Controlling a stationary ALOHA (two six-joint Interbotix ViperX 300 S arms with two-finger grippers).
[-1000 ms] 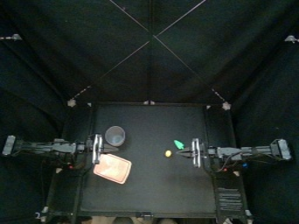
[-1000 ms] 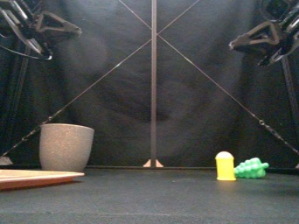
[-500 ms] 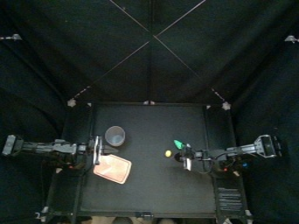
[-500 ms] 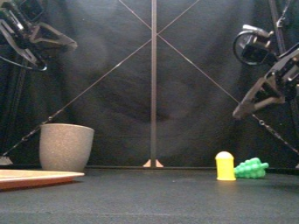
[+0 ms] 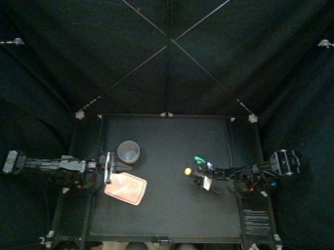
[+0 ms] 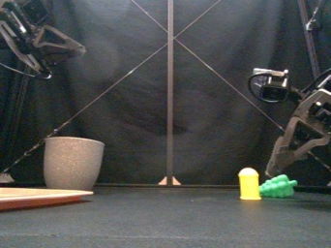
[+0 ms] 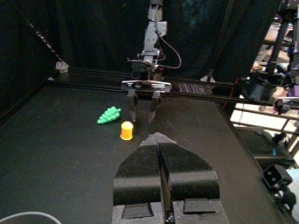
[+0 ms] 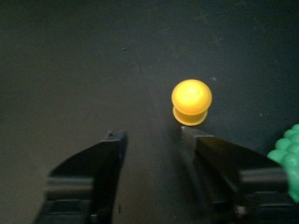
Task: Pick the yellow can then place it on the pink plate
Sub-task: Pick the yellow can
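A black surface [image 5: 170, 210] carries four small things. The right arm reaches in low from the right. Its right pincer [image 8: 158, 144] is spread wide and pointed at the can, which sits just beyond the jaw tips, not yet between them. The left pincer [image 7: 162, 144] rests raised at the left, jaws pressed together and holding nothing.

A flat pink plastic tray [image 5: 127, 189] lies near the front left with nothing on it. A tall grey speckled cup [image 6: 74, 162] stands upright just behind the tray, and no contents show in it. A small green bumpy toy [image 6: 278, 185] sits at the right. Just beside it, nearer and to its left, the small yellow round-topped can [image 8: 191, 101] stands upright, well apart from the tray.

The step in hand looks like the approach to the grasp. The next move calls for bringing the open jaws around the can and closing them without nudging the green toy.
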